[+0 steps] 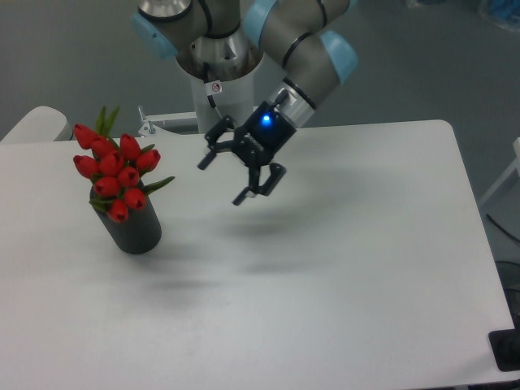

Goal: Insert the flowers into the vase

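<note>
The flowers (114, 171), a bunch of red tulip buds with green leaves, stand upright in the black vase (136, 230) at the left of the white table. Their stems are hidden inside the vase. My gripper (223, 179) hangs in the air to the right of the bunch, well apart from it. Its black fingers are spread open and hold nothing. A blue light glows on the wrist.
The arm's base stands behind the table's (341, 268) back edge at the upper middle. A pale rounded object (32, 123) shows at the far left edge. A dark object (508, 349) sits off the table's right front corner.
</note>
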`<state>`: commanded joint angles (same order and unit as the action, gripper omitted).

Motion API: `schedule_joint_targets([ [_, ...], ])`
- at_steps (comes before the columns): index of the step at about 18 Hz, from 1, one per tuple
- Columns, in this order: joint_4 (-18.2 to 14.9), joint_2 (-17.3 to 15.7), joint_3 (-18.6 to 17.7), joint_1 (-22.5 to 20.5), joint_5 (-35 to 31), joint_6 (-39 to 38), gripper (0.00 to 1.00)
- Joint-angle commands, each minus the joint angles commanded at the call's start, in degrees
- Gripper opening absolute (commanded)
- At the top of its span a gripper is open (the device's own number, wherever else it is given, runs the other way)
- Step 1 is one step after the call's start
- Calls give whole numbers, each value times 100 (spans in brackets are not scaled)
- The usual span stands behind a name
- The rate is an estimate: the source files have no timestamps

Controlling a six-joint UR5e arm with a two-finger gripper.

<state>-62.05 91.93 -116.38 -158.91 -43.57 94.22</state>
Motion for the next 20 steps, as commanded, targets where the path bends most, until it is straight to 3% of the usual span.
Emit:
schedule_joint_targets([
  [3,0,219,413,-61,-677,26,100],
  [10,-44,861,1318,-123,-2978,132,100],
  [15,-536,1300,1838,368,-4746,228,100],
  [20,-686,1380,1909,527,-5038,333,100],
])
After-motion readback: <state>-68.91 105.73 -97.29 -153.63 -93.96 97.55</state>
